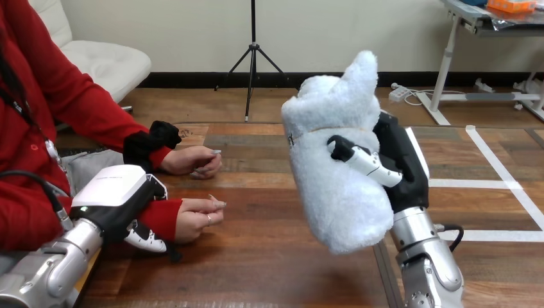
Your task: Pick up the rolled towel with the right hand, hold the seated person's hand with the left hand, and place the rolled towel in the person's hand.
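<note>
1. Left hand: just left of the person's nearer hand, over its sleeved wrist, fingers curled beneath, gripping the wrist.
2. Nearer hand: on the table, fingers curled in.
3. Towel: raised, well right of that hand, clamped by the right hand.
4. Risk: palm closed, so a delivered towel could roll off.

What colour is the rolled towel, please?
White; the head view shows the towel in the right hand.

r robot hand raised, curled; l robot hand low, curled
</note>
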`<state>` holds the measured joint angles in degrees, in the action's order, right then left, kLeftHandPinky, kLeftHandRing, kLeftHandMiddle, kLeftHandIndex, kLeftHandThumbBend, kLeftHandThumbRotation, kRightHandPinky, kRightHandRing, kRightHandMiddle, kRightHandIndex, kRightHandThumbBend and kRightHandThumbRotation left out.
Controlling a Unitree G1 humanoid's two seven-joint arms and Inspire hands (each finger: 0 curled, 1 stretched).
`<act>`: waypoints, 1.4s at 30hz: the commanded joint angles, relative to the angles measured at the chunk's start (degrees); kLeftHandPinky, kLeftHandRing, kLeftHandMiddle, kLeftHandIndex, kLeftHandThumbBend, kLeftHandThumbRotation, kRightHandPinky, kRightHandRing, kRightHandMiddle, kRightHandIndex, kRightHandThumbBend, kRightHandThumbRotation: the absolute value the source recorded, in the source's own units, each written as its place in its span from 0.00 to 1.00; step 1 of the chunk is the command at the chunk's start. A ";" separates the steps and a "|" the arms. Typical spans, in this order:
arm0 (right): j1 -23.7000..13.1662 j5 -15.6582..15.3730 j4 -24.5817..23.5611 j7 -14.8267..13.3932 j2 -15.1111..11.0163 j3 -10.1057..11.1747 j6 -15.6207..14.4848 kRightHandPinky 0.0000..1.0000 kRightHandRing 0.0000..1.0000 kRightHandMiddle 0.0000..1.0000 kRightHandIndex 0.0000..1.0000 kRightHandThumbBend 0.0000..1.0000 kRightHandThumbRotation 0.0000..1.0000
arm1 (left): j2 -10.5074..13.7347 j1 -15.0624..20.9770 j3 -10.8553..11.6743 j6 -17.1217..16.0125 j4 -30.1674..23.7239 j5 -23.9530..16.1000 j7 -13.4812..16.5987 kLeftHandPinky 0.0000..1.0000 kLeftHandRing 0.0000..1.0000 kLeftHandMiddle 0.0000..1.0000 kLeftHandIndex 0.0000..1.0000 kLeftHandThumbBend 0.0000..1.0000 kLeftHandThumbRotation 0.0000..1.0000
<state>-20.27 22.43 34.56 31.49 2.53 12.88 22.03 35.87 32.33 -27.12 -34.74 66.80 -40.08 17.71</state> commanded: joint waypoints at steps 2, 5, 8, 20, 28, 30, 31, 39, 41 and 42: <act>-4.40 -0.60 2.17 -0.19 0.73 -0.48 2.83 0.00 0.05 0.13 0.21 0.41 0.00 | -0.87 -0.83 -0.27 -1.79 -4.42 -0.08 0.22 0.18 0.23 0.30 0.28 0.75 0.00; -4.90 -0.50 3.48 0.16 0.75 -0.32 3.22 0.00 0.05 0.13 0.21 0.43 0.00 | -0.63 -1.14 0.07 -2.01 -5.77 0.32 -0.47 0.19 0.24 0.30 0.28 0.74 0.00; -5.46 -0.30 4.92 0.66 0.69 -0.20 3.63 0.00 0.05 0.14 0.21 0.43 0.00 | -0.39 -1.53 0.47 -2.32 -7.27 0.80 -1.01 0.19 0.24 0.30 0.28 0.74 0.00; -8.05 -0.29 11.86 1.97 0.42 0.38 6.43 0.01 0.07 0.16 0.24 0.47 0.00 | 0.66 -3.69 2.23 -2.20 -15.01 1.53 -2.98 0.20 0.25 0.30 0.28 0.74 0.00; -9.52 -1.07 16.02 1.26 0.14 0.58 8.12 0.02 0.08 0.18 0.25 0.51 0.00 | 1.06 -5.11 3.66 -1.05 -19.88 2.45 -5.68 0.23 0.25 0.30 0.28 0.74 0.00; -9.86 -1.26 16.92 0.81 0.20 0.67 8.23 0.02 0.08 0.18 0.25 0.52 0.00 | 1.13 -5.52 4.05 -0.73 -21.30 2.47 -6.11 0.24 0.25 0.30 0.28 0.74 0.00; -10.00 -1.32 17.25 0.71 0.22 0.71 8.33 0.02 0.08 0.18 0.25 0.53 0.00 | 1.15 -5.69 4.22 -0.57 -21.79 2.47 -6.31 0.24 0.25 0.30 0.28 0.74 0.00; -11.12 -4.37 20.68 -2.02 -0.10 0.29 10.17 0.04 0.10 0.20 0.26 0.57 0.00 | 1.36 -6.76 5.31 -1.05 -25.55 2.68 -7.15 0.25 0.26 0.30 0.29 0.75 0.00; -11.42 -4.64 21.49 -2.16 -0.06 0.34 10.49 0.04 0.10 0.20 0.26 0.59 0.00 | 1.38 -7.04 5.58 -0.81 -26.46 2.87 -7.62 0.25 0.26 0.30 0.29 0.75 0.00; -11.56 -4.73 21.85 -2.17 -0.02 0.39 10.63 0.04 0.10 0.21 0.26 0.59 0.00 | 1.40 -7.20 5.71 -0.54 -26.96 2.95 -7.94 0.25 0.26 0.30 0.29 0.75 0.00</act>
<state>-23.83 18.10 55.06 29.88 2.33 13.18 29.61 39.78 23.22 -23.20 -33.83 47.49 -39.75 10.11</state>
